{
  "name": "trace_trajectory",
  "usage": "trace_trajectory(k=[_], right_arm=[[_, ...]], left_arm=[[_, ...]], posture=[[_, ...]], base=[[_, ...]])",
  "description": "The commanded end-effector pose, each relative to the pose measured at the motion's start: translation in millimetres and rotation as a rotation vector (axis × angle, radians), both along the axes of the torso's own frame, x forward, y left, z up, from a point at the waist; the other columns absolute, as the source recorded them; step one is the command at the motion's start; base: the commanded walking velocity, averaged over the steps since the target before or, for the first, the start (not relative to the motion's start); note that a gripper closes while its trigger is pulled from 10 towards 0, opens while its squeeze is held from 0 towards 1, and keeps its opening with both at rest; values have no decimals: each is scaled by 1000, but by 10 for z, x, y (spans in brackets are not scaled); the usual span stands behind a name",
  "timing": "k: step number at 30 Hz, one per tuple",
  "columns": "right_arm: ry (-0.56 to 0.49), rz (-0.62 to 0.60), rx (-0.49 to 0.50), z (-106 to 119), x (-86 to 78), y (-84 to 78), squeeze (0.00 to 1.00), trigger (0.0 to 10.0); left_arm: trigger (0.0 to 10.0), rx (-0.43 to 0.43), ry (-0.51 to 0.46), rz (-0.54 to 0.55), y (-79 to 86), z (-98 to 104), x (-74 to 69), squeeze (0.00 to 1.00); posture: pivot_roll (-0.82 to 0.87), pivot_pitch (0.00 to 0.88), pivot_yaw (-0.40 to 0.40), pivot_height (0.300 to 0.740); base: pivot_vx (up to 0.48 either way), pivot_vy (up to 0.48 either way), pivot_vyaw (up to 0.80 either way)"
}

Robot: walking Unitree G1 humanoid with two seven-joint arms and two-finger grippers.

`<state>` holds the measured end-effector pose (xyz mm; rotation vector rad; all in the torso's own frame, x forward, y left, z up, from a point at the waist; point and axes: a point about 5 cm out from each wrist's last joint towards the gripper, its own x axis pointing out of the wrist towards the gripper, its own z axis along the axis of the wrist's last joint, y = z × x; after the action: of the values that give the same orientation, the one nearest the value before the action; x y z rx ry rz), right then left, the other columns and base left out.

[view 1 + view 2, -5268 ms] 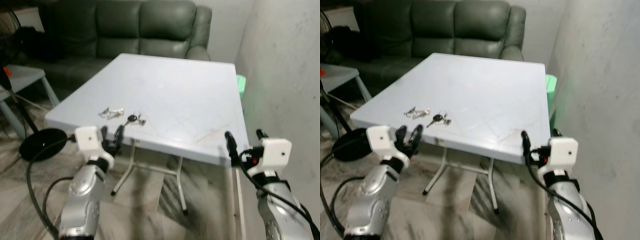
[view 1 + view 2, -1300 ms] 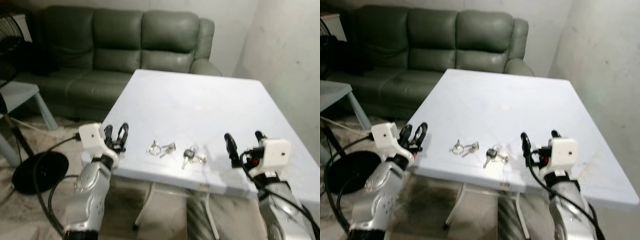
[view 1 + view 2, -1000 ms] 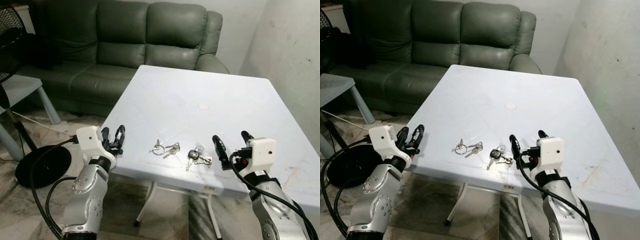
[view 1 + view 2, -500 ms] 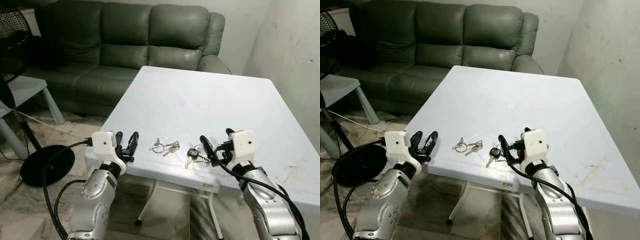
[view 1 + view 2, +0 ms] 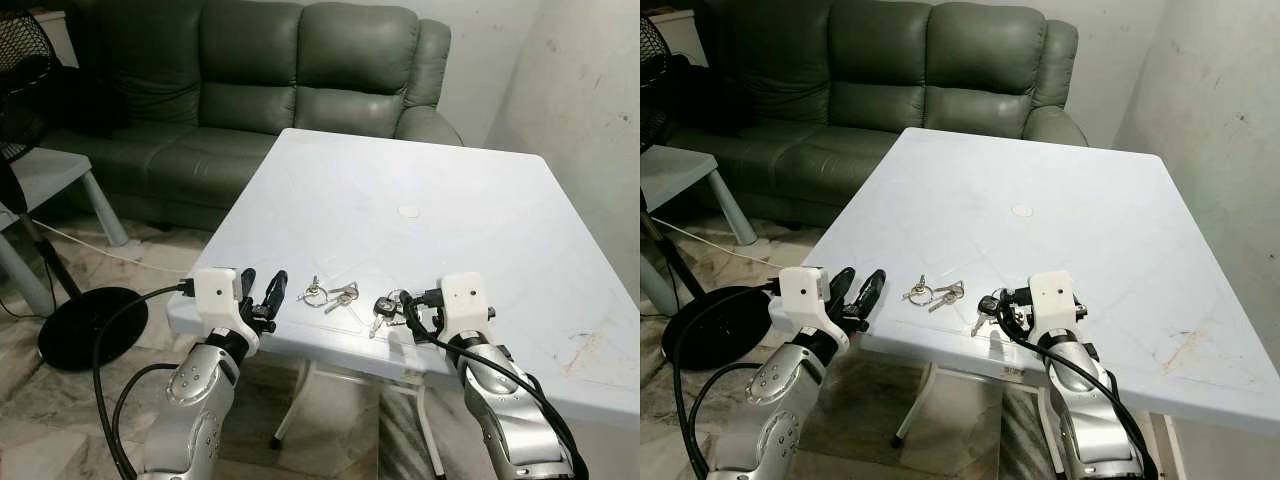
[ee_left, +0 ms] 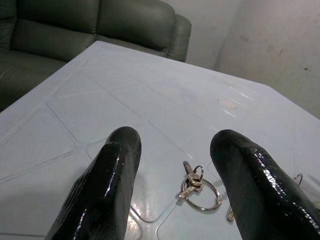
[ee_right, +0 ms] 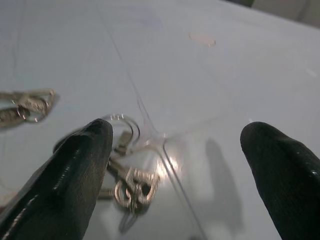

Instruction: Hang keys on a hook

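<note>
I log black-headed keys (image 5: 385,310) on a silver ring on the table (image 5: 480,210); right gripper (image 7: 172,165) straddles them, jaws wide; left gripper (image 6: 172,165) nearby, jaws wide.

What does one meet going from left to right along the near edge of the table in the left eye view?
Left pincer → silver key bunch on a ring → key bunch with the black-headed key → right pincer, open beside that bunch.

Both silver arms are reaching forward. The left gripper (image 5: 262,298) is holding its fingers apart. The right gripper (image 7: 175,165) is spreading its fingers wide, with the wrist bending downward.
</note>
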<state>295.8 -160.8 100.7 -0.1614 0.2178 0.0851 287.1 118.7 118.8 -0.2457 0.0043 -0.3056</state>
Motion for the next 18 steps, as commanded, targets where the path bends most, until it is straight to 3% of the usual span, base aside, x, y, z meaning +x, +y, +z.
trace_trajectory(k=[1, 6, 7, 8, 10, 11, 13, 14, 15, 16, 17, 18], right_arm=[[16, -25, -8, -14, -9, -31, 0, 10000], [27, -41, -13, -37, -25, -61, 0, 9333], [28, -40, -19, -40, -34, -75, 0, 7608], [31, -43, -24, -47, -44, -85, 0, 7059], [33, -44, -26, -50, -48, -92, 0, 7255], [34, -45, -30, -53, -55, -96, 0, 2078], [35, -45, -31, -57, -62, -100, 0, 2078], [37, -48, -30, -60, -70, -102, 0, 1059], [39, -48, -29, -65, -79, -103, 0, 2314], [39, -48, -29, -65, -79, -103, 0, 2314], [45, -48, -26, -76, -90, -99, 0, 5020], [55, -47, -17, -90, -99, -92, 0, 10000]], left_arm=[[10000, 4, -2, -4, 1, 21, -18, 0], [10000, 2, 0, -3, -1, 24, -20, 0], [10000, 1, 0, -4, -6, 28, -19, 0], [10000, 0, 0, -4, -6, 29, -18, 0], [10000, 0, 1, -4, -7, 30, -16, 0], [10000, 0, 1, -4, -5, 31, -14, 0], [10000, -1, 1, -4, -5, 33, -13, 0], [10000, 0, 0, -4, -4, 35, -12, 0], [10000, -2, 0, -3, -3, 37, -11, 0], [10000, -2, 0, -3, -3, 37, -11, 0], [10000, -2, 0, -2, -1, 39, -10, 0], [10000, -3, -1, -2, -1, 43, -8, 0]], posture=[[-4, 0, -49, 740], [-6, 0, -49, 740], [-6, 0, -49, 740], [-7, 0, -49, 740], [-7, 0, -49, 740], [-6, 0, -49, 740], [-6, 0, -49, 740], [-5, 0, -49, 740], [-5, 0, -49, 740], [-5, 0, -49, 740], [-4, 0, -49, 740], [-4, 0, -49, 740]], base=[[0, 0, 0], [0, 0, 0], [0, 0, 0], [0, 0, 0], [0, 0, 0], [0, 0, 0], [0, 0, 0], [0, 0, 0], [0, 0, 0], [0, 0, 0], [0, 0, 0], [0, 0, 0]])
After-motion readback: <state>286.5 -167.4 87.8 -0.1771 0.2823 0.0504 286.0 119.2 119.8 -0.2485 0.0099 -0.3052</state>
